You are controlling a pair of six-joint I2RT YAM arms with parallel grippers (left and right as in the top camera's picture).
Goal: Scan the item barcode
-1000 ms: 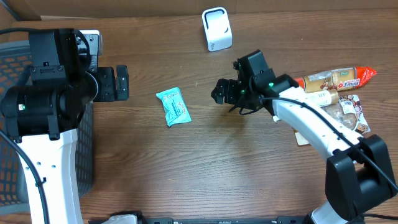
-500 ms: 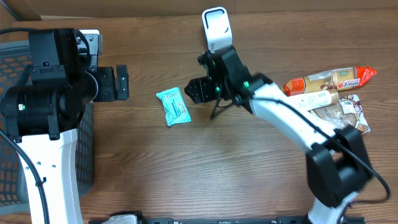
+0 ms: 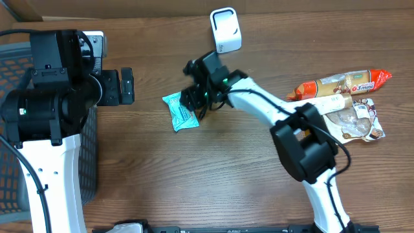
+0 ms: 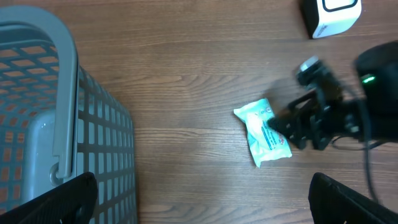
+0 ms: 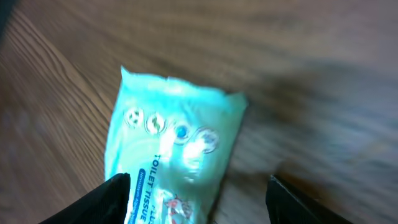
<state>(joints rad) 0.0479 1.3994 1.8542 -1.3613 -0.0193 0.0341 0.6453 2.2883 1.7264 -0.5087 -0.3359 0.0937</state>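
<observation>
So the right gripper [image 3: 193,98] is hanging right over the tissue packet [image 3: 180,111], a teal pack with "TOILET TISSUE" printed on it. The pack is lying flat on the wooden table [image 3: 213,168]. In the right wrist view the 2 fingers [image 5: 112,193] are standing spread apart, wider than the pack, and the near end of the pack is sitting between them. One finger is sitting right at the pack's edge. The other is sitting clear of it, with bare wood showing in the gap. So the jaws are standing open and aren't squeezing anything. That view is coming out blurry, so I can't tell if the first finger is actually touching the wrapper.

The white scanner [image 3: 225,30] is standing well apart from the right fingers, off on the side away from the pack. Some snack packs [image 3: 343,90] are lying even farther from those fingers, also on the side away from the pack.

The left gripper [image 3: 123,86] is hovering with its 2 fingers [image 4: 56,202] spread wide, holding nothing. The grey basket [image 4: 62,124] is sitting just beside those fingers, and the pack is lying well out in front of them across bare wood.
</observation>
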